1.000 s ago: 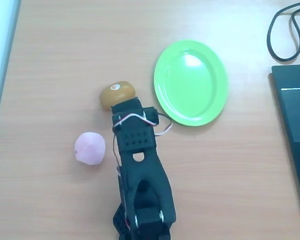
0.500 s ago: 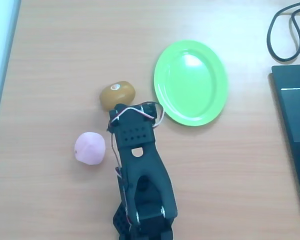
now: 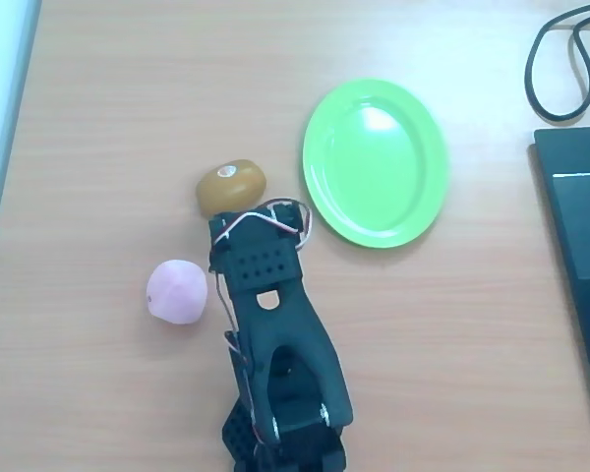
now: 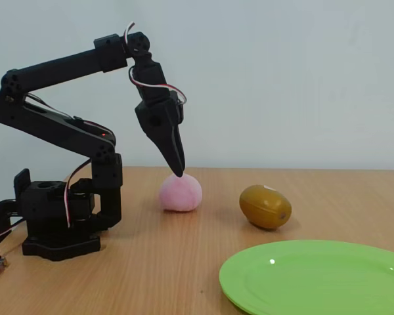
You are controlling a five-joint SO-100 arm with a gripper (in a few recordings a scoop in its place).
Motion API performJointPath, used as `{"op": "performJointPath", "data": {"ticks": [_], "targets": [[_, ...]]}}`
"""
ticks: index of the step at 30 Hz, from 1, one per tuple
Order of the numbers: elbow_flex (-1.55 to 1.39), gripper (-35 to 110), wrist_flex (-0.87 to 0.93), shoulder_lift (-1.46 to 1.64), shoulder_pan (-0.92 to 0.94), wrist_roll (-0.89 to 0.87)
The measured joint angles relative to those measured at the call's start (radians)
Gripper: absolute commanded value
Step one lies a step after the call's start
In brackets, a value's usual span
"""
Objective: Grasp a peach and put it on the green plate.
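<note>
The pale pink peach (image 3: 177, 292) (image 4: 180, 193) rests on the wooden table. To its right in the overhead view is my black arm's wrist (image 3: 261, 241), which hides the fingers below it. In the fixed view my gripper (image 4: 178, 172) points down with its fingers partly open and nothing held. Its tip hangs a little above table height, near the peach's top. The lime-green plate (image 3: 376, 162) (image 4: 322, 279) lies with nothing on it, to the right of the arm in the overhead view.
A brown-olive oval fruit (image 3: 231, 187) (image 4: 265, 206) lies just beyond the wrist, between peach and plate. A dark flat device (image 3: 580, 256) and a black cable (image 3: 556, 59) sit at the right edge. The arm's base (image 4: 59, 226) stands at the near side.
In the overhead view the wrist has swung slightly left, toward the peach, uncovering more of the brown fruit. Peach, fruit and plate have not moved.
</note>
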State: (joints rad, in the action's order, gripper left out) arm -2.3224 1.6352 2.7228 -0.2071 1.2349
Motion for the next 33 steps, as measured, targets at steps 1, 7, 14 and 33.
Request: {"op": "performJointPath", "data": {"ticks": [1, 7, 14, 33], "targets": [[0.0, 23, 0.0, 0.0, 0.0, 0.0], [0.0, 36, 0.009, 0.0, -0.021, 0.031], [0.002, 38, 0.032, -0.049, -0.103, 0.026], [0.091, 47, 0.014, -0.314, -0.259, -0.029]]}}
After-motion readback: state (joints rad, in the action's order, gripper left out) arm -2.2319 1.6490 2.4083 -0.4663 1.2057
